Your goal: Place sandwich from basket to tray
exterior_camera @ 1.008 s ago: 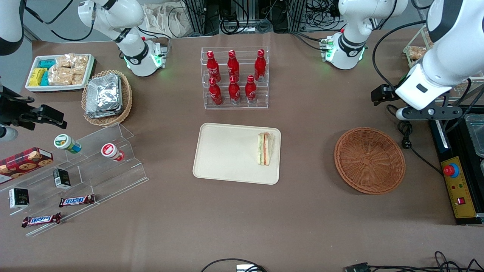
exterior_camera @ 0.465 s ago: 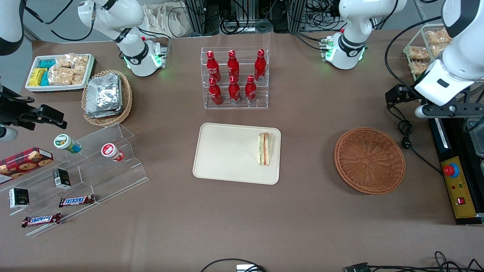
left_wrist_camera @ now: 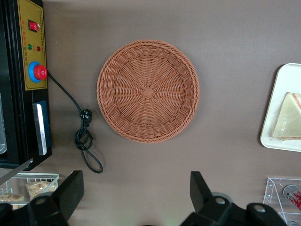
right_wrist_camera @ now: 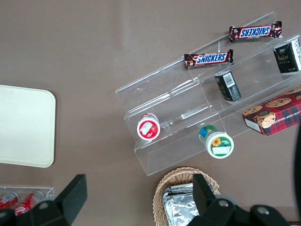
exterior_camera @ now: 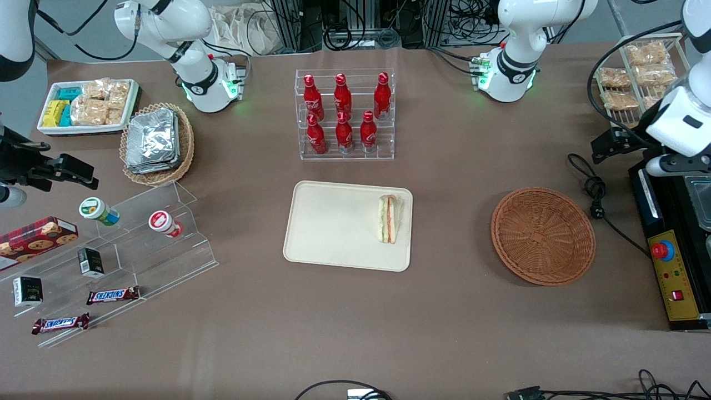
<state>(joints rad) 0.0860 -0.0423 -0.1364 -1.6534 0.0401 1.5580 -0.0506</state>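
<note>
Resting on the tray (exterior_camera: 333,233), close to the rim that faces the basket (exterior_camera: 543,236), the sandwich (exterior_camera: 390,218) lies flat and free of any grip. The end effector (left_wrist_camera: 136,195) hangs high above the tabletop (exterior_camera: 455,328) at the working arm's end, its fingers (left_wrist_camera: 70,190) spread wide with nothing between them. Below it sits the basket, bare of any load, and the sandwich and tray lie well apart from it, farther toward the parked arm's end. By my reading the transfer itself is done and the step in hand is the retreat. The next move calls for little: carrying the end effector to a rest pose without dipping toward the basket or the cable (left_wrist_camera: 84,141) lying near it.
</note>
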